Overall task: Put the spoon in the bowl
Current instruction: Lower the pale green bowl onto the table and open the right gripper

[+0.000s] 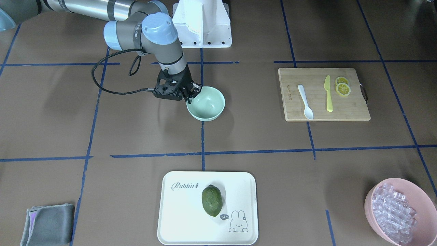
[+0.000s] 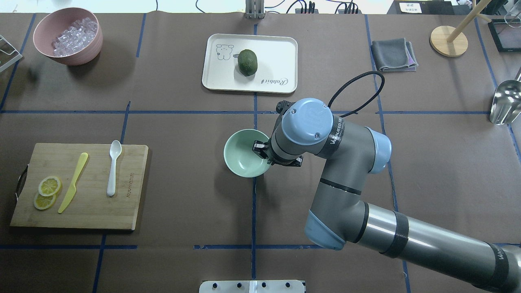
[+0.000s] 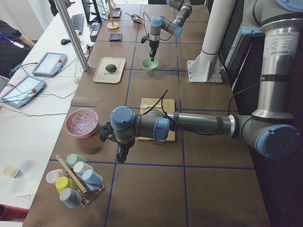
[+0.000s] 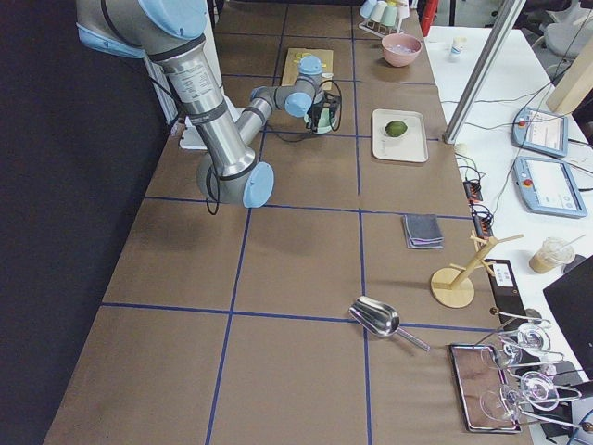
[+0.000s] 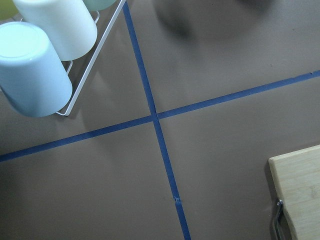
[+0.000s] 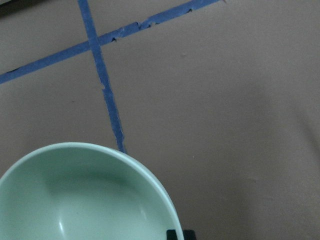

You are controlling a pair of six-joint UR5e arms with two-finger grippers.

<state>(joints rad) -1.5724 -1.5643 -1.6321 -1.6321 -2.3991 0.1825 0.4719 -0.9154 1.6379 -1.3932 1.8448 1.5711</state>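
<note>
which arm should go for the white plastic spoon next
Left. The small white plastic spoon lies on the wooden cutting board on the robot's left, where the left gripper hovers nearby. The right gripper is busy at the rim of the pale mint-green bowl.
</note>
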